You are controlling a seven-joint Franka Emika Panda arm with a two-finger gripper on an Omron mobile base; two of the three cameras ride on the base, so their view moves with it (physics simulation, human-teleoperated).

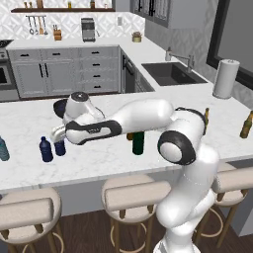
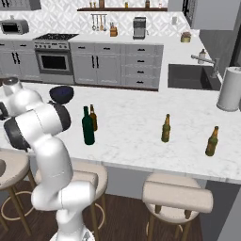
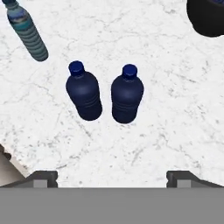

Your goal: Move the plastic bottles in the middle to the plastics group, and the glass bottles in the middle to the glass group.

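Observation:
Two identical short dark blue plastic bottles stand upright side by side on the white marble counter, apart from each other. A pale teal plastic bottle stands further off; it is at the far left of the left base view. My gripper hangs above the blue pair, open, with nothing between its fingers. In the counter's middle stand a tall dark green glass bottle and a slimmer brown one. Two beer-type glass bottles stand at the right.
A dark blue bowl sits behind the plastic bottles, close to my arm. A white paper-towel roll stands by the sink. Bar stools line the counter's near edge.

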